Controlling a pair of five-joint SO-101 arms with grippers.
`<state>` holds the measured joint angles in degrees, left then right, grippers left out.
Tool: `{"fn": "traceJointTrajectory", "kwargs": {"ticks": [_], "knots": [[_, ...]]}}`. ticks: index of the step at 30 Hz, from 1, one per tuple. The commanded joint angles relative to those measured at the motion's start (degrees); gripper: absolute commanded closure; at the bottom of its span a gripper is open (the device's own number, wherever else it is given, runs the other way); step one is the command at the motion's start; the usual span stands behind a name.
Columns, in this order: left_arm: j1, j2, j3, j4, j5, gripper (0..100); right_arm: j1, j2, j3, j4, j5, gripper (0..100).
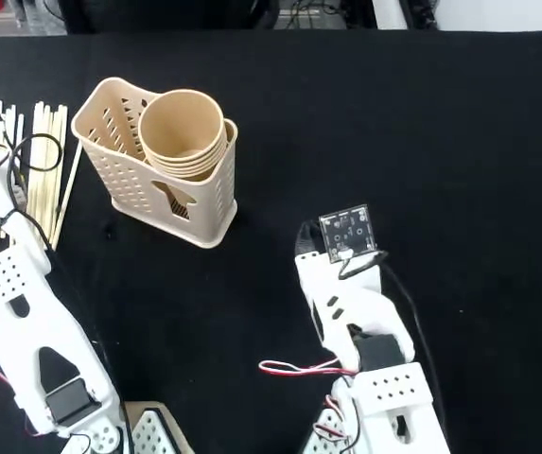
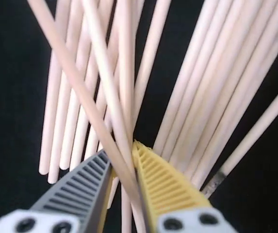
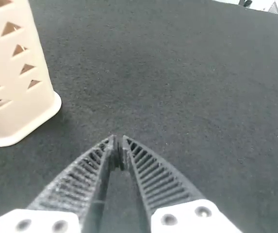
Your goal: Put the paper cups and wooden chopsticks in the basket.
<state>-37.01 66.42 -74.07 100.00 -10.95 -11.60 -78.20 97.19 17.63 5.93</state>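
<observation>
- Currently, on high view, I see the basket (image 1: 133,194) upright at abt 10 o'clock of the table (image 1: 422,142), which is covered w/ black cloth.
- Paper cups (image 1: 181,128) are nested in one stack inside the basket, on its 3 o'clock side. The top cup's mouth faces up and the rims rise above the basket's rim. The basket's 9 o'clock side shows bare slotted wall inside.
- Wooden chopsticks (image 1: 51,156) lie flat on the cloth in a loose bunch at 9 o'clock of the basket, just beside it. Most run 12-to-6; one slants off the rest.
- My left arm (image 1: 15,293) stretches up from the 7 o'clock corner over the near ends of that bunch. A thin black cable (image 1: 39,142) loops across the sticks.
- Left gripper (image 2: 122,153), per its wrist cam: the grey and yellow fingers (image 2: 160,182) are clenched on wooden chopsticks. One stick lying crosswise over the others passes between the tips, w/ another alongside. The rest of the bunch fans out on the cloth beyond, ungrasped.
- My right arm (image 1: 356,312) sits at abt 5 o'clock of the basket, well apart from it, w/ a small square board facing up at its wrist.
- Right gripper (image 3: 118,144): both black fingers are pressed tip to tip w/ nothing between them, over bare cloth. The basket's lower corner is near but apart.
</observation>
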Motion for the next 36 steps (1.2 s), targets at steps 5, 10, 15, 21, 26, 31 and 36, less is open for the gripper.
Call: {"fn": "traceJointTrajectory", "kwargs": {"ticks": [5,10,15,21,26,31,36], "knots": [[-1.3,-19.3,22.3,1.1,-4.3,97,-0.4,-0.5,0.0,-0.8,0.4,98.3],[-1.9,-38.1,46.7,0.7,-5.3,97,-0.4,-0.5,0.0,-0.8,0.4,98.3],[-3.0,-52.4,66.6,-2.5,-8.1,97,-0.4,-0.4,0.0,-0.4,0.4,98.3],[-7.5,-63.6,88.9,-12.0,-13.2,97,-0.4,-0.5,0.0,0.0,0.4,98.3],[-11.2,-70.7,103.3,-18.9,-19.3,97,-0.4,-0.5,0.0,0.0,0.4,98.3],[-12.4,-73.6,110.0,-20.0,-23.5,96,-0.4,-0.5,0.0,0.0,0.4,98.3],[-14.8,-73.4,106.6,-21.1,-19.7,79,-0.4,-0.5,0.0,0.0,0.4,98.3]]}}
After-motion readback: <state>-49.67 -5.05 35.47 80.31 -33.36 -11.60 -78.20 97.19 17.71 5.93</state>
